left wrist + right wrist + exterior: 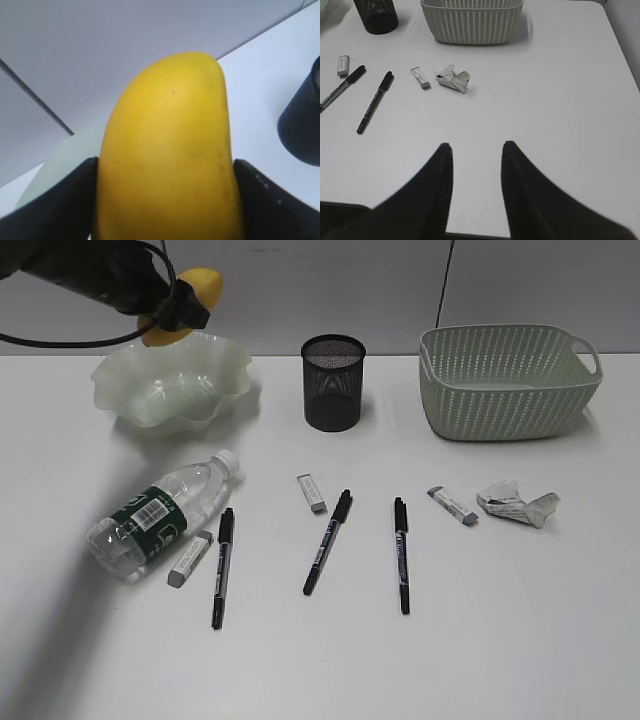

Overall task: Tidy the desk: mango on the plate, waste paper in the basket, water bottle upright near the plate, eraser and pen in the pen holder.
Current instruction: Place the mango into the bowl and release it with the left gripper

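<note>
My left gripper (172, 312) is shut on the yellow mango (196, 288) and holds it in the air above the far rim of the pale green wavy plate (215, 390); the mango (167, 150) fills the left wrist view. The water bottle (160, 512) lies on its side on the white desk (520, 620). Three black pens (222, 567) (328, 541) (401, 554) and three erasers (189, 558) (311, 493) (453, 505) lie in front. The waste paper (517, 504) lies at the right. The black mesh pen holder (333, 382) and green basket (505, 380) stand at the back. My right gripper (475, 150) is open and empty.
The right gripper hovers over the desk's near right area, out of the exterior view. In the right wrist view the waste paper (453, 80), an eraser (420, 77) and the basket (472, 22) lie ahead of it. A grey wall rises behind the desk.
</note>
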You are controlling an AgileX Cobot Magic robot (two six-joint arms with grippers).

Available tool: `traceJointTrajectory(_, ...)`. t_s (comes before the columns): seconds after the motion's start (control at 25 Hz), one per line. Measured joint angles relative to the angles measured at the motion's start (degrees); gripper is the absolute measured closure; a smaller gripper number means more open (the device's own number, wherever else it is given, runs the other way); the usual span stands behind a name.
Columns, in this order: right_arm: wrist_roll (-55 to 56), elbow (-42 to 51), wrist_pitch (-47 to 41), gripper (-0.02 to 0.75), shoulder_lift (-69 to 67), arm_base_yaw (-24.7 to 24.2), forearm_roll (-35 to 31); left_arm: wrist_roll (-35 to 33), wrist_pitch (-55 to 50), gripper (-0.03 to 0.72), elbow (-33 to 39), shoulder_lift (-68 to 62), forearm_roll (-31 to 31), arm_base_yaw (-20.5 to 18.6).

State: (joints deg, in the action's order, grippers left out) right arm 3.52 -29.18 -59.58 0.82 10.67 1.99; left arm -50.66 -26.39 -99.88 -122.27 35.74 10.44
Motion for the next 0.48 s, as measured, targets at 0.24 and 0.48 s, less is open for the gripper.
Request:
traceJointTrajectory(0.24,0.0,0.0,0.0,0.462,0.0,0.0,0.05,0.0,0.37,0.111,0.0,-3.05,0.08,-0.85)
traceJointTrajectory(0.48,0.0,0.0,0.0,0.462,0.0,0.0,0.05,0.18,0.54,0.111,0.0,-4.01,0.11,-1.66)
